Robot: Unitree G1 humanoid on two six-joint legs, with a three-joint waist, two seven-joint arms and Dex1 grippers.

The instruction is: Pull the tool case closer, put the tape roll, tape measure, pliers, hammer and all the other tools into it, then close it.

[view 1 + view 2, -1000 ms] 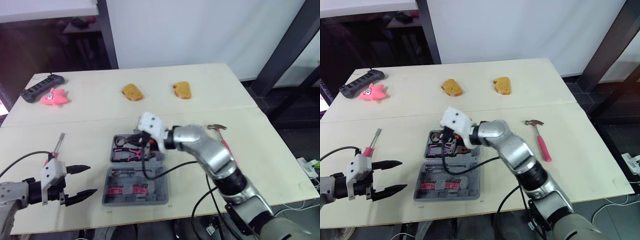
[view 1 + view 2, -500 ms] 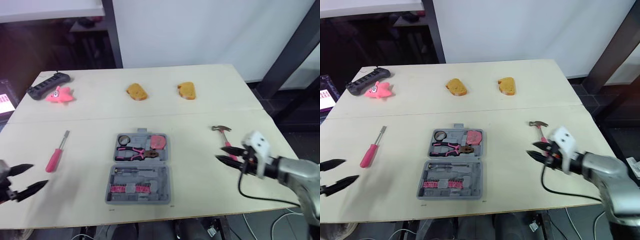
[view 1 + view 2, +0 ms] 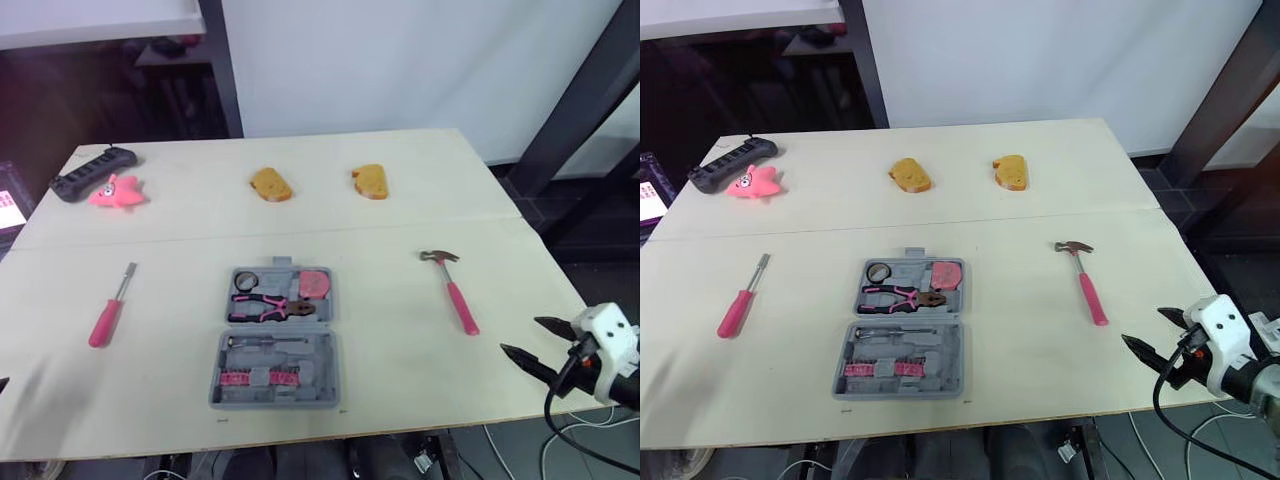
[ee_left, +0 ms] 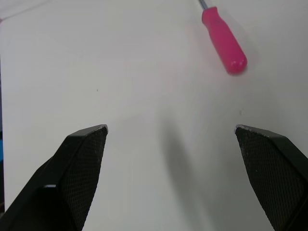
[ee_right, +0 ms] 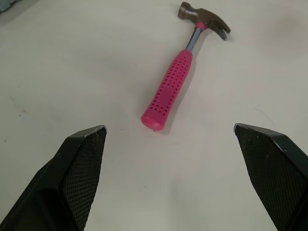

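One open case (image 3: 945, 350); any lettering too small.

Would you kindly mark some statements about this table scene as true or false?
1. The tool case lies open. True.
2. The hammer is inside the case. False: it lies on the table, right of the case.
3. The pliers sit in the case. True.
4. The right hand grips the hammer. False: it is open and empty.
5. The screwdriver lies on the table, left of the case. True.
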